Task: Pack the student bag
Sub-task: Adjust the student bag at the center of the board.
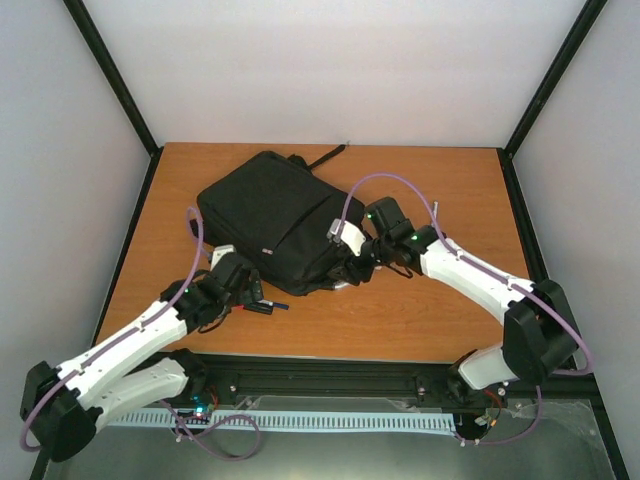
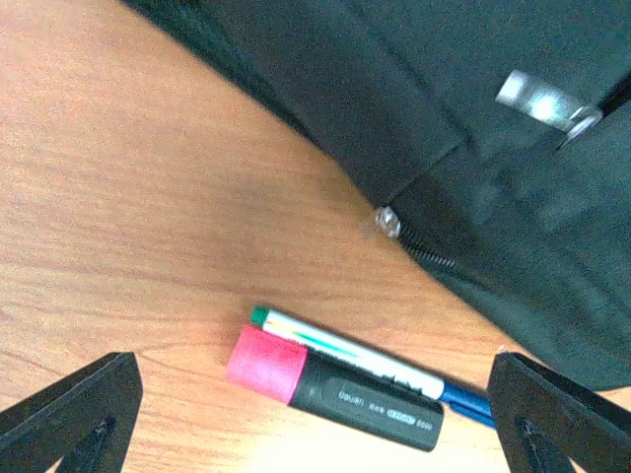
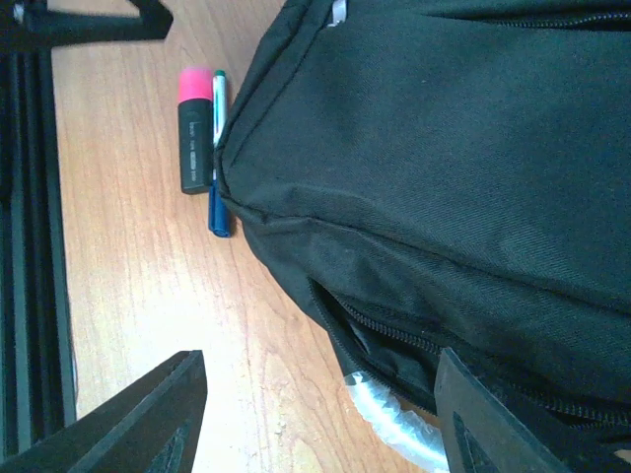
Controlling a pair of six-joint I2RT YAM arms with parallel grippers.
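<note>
Near the counter's [image 1: 420, 310] front edge the left fingers [image 2: 79, 414] hang wide open over a marker [image 2: 340, 389] and pen [image 2: 345, 352] beside the bag [image 1: 275, 215] lying mid-counter, the right fingers [image 3: 148, 414] half-spread at its near corner, gripping nothing, so packing looks barely begun and the marker probably needs grasping next.

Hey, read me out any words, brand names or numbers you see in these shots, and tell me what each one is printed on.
On the highlighter, black barrel: one line of pale print, partly blurred, with a brand word that looks like 'deli'.
On the pen, white barrel: coloured stripes only, no legible words.
On the student bag, silver tag: nothing legible.
Nothing else readable.
</note>
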